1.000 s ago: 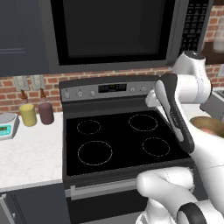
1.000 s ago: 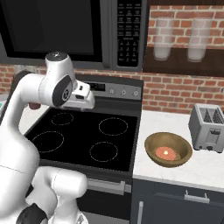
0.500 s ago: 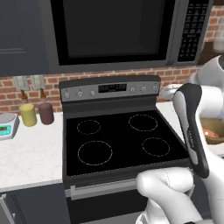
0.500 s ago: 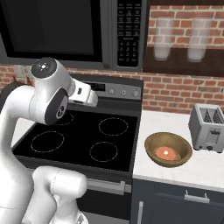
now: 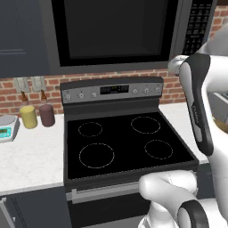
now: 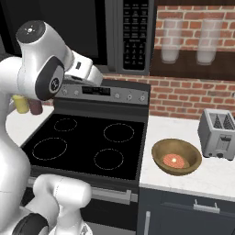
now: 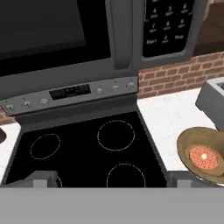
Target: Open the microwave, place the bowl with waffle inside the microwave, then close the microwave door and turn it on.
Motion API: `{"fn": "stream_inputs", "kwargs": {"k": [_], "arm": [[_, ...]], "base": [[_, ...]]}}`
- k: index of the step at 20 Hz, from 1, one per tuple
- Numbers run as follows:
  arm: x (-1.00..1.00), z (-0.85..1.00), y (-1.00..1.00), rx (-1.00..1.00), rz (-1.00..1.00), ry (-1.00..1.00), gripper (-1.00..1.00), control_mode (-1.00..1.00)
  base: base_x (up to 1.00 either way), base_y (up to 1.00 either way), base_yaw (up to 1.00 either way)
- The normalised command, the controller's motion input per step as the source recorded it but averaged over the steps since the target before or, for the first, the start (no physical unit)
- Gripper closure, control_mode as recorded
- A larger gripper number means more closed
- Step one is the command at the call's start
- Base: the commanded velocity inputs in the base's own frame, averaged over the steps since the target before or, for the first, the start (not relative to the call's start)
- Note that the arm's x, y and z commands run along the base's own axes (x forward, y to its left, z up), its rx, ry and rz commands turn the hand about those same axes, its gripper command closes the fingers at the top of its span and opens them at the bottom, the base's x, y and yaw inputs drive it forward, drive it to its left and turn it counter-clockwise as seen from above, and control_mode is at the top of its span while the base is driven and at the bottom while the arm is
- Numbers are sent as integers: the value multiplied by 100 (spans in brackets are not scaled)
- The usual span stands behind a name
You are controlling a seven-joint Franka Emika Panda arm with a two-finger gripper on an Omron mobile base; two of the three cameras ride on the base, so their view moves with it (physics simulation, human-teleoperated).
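Jaws' spread we could judge: wide open. Microwave door (image 7: 57,33) sat shut, long axis horizontal; keypad (image 7: 168,24) legends readable. Waffle (image 6: 175,161) lay flat in bowl (image 6: 160,151).

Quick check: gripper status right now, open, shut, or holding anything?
Gripper: open and empty, its fingertips standing wide apart above the stove; the bowl sits untouched on the counter.
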Motion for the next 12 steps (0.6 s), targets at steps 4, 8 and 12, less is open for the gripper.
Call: {"fn": "stream_inputs", "kwargs": {"k": [4,8,12], "arm": [[25,20,-17,6,0,-22,-100,-100],[40,0,-7,0,0,-32,-100,-100],[50,0,-18,0,0,-29,-100,-100]], "base": [[0,0,0],[0,0,0],[0,0,0]]}}
